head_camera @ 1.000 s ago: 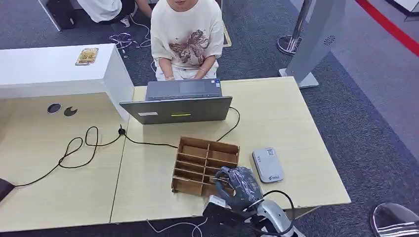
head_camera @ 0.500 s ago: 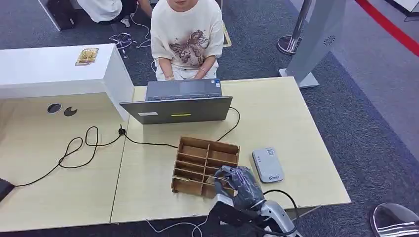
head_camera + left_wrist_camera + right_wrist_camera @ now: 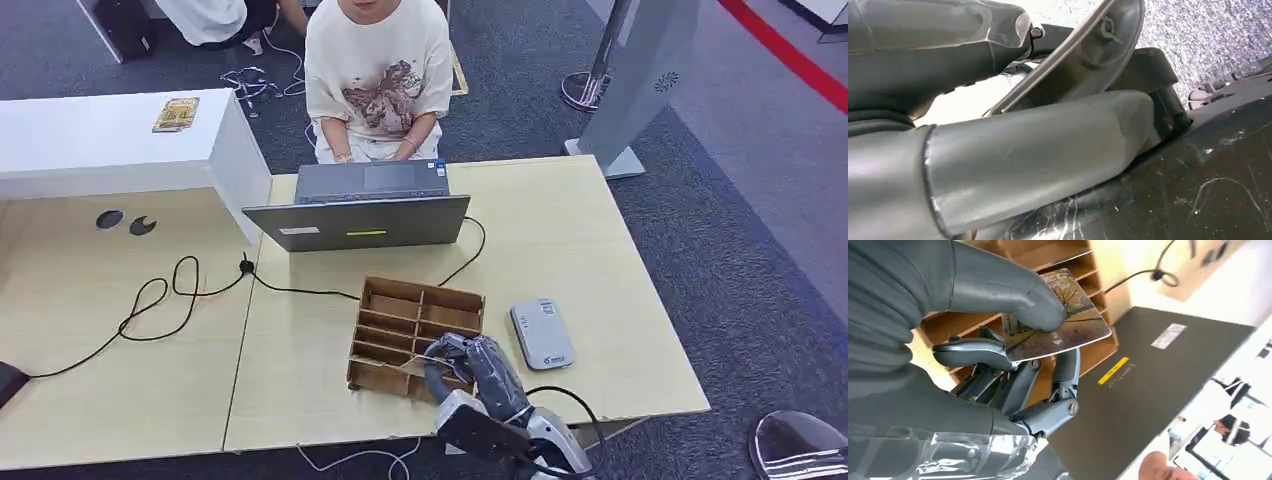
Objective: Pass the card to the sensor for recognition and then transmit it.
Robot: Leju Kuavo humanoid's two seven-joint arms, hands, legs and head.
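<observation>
My right hand [image 3: 473, 366] hovers over the near right corner of the wooden slotted box [image 3: 405, 320]. Its thumb and a finger pinch a card [image 3: 1068, 325] printed with a tree scene, held upright above the box's slots [image 3: 1048, 260]. The card's pale edge [image 3: 428, 357] shows at the fingertips. The grey-white sensor pad [image 3: 541, 333] lies on the table just right of the box, close beside the hand. My left hand [image 3: 1023, 160] appears very close up as grey shapes, and its finger posture is unclear.
An open grey laptop [image 3: 358, 220] stands behind the box, with a person [image 3: 375, 75] seated at it. A black cable [image 3: 170, 300] loops across the left of the wooden table [image 3: 610, 260]. A white cabinet [image 3: 110, 140] is at the far left.
My right hand has turned and drawn slightly up and left over the box, and more of the forearm now shows. The box, sensor and laptop have not moved.
</observation>
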